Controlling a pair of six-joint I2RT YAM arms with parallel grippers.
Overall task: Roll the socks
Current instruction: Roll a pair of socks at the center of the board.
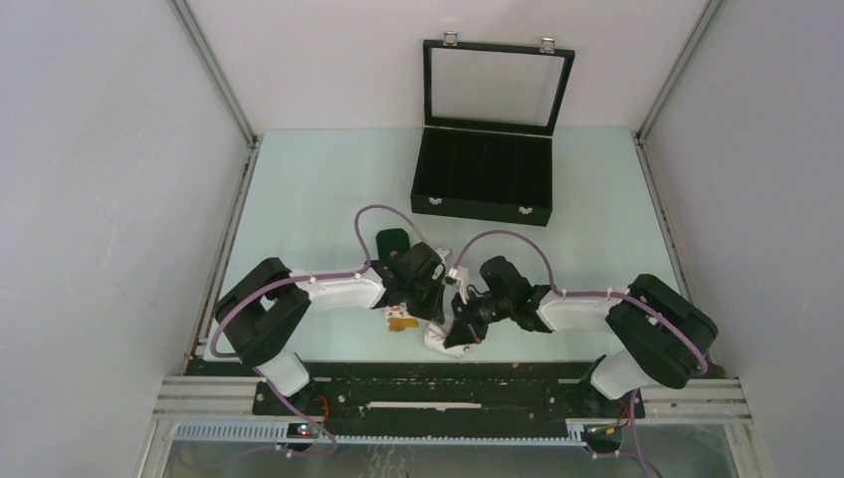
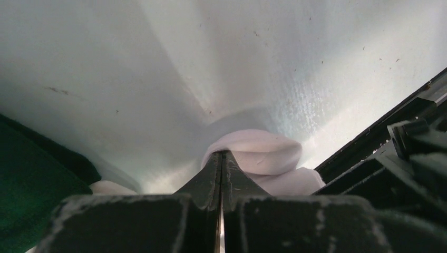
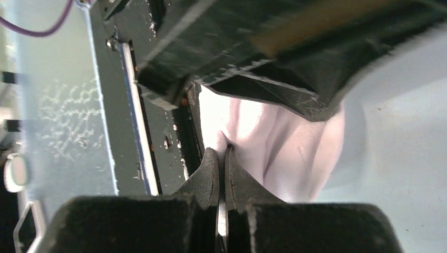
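While both arms lean in together near the front edge of the table (image 1: pixel 299 199), the white sock (image 2: pixel 258 150) lies bunched between them, with the green sock (image 2: pixel 31 200) just to its left, partly under the left arm. The left tool (image 2: pixel 222 157) is pressed together with its tips against a fold of the white sock, and the right tool (image 3: pixel 222 154), likewise closed, pinches a gather of the same fabric. An open black case (image 1: pixel 483 179) stands well apart at the table's far side.
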